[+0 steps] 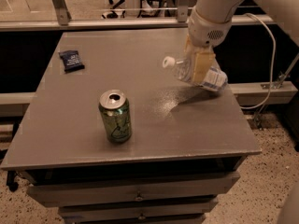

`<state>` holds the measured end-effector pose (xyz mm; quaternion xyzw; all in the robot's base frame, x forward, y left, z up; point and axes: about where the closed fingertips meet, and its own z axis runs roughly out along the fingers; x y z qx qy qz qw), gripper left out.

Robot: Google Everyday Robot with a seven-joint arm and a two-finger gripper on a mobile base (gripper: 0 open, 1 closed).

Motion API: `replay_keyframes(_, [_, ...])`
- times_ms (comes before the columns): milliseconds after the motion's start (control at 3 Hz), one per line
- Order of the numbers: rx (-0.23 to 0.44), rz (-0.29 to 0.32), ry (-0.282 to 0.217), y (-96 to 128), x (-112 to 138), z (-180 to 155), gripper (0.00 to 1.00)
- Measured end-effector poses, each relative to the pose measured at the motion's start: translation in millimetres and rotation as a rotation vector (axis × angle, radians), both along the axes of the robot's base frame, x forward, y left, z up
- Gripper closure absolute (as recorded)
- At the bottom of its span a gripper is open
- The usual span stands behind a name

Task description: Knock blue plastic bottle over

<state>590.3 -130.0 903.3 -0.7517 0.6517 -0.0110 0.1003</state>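
Grips a slim, clear blue plastic bottle [216, 80] with a white screw cap [168, 62] and a pale blue-and-white label, using the two-finger gripper [198, 71] at the end of a thick white arm [219, 8] that reaches down from the upper right. Pinches the bottle around its middle, pale yellowish fingers [203, 64] pressed against its sides, one pad lying across the front. Holds it tipped almost flat, cap pointing left and slightly up, base lower and to the right. Hovers over the right rear part of the grey square table [70, 134], close to the right edge, with a dark shadow on the surface just beneath; cannot tell whether the base touches the top. Further forward and to the left, well apart from bottle and gripper, a green aluminium soda can [115, 116], upright, pull-tab opening on top. Near the rear left corner, a small dark blue packet [71, 60], lying flat. Under the top, shallow drawers [135, 192]; beyond the right side, a white cable [271, 64] looping down.
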Motion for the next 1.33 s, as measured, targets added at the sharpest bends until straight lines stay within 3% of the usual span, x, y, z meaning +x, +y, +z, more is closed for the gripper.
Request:
replay_keyframes(333, [0.057,-0.033,0.058,4,-8,-25,1.0])
replay_keyframes(667, [0.121,-0.045,0.115,8,-15,-43,0.82])
replay_keyframes(1333, [0.202,-0.027,0.181,20,-27,-55,0.36])
